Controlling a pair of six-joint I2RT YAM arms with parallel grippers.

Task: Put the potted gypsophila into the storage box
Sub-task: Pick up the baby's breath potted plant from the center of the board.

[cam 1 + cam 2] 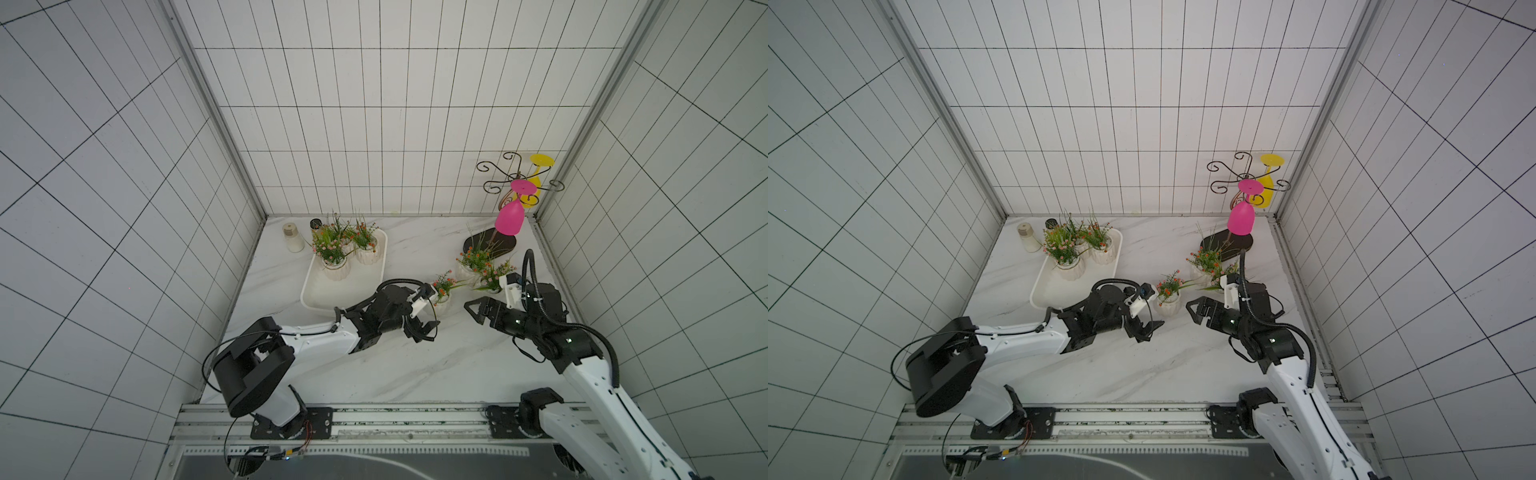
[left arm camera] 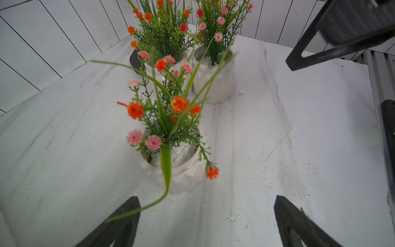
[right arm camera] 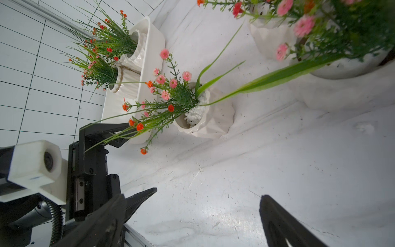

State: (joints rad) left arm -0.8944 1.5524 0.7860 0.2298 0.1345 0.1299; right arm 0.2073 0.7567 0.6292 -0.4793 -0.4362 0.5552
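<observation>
In both top views the box lies far left on the table; 3 pots stand outside it, one just beside the left gripper. Left wrist view: its jaws are apart, empty. Right wrist view: the right gripper is spread too, empty.

Tabletop is showing glossy marble-look finish, scuffed; storage box at 10 o'clock is looking smooth white plastic; pot glazed, ribbed.
</observation>
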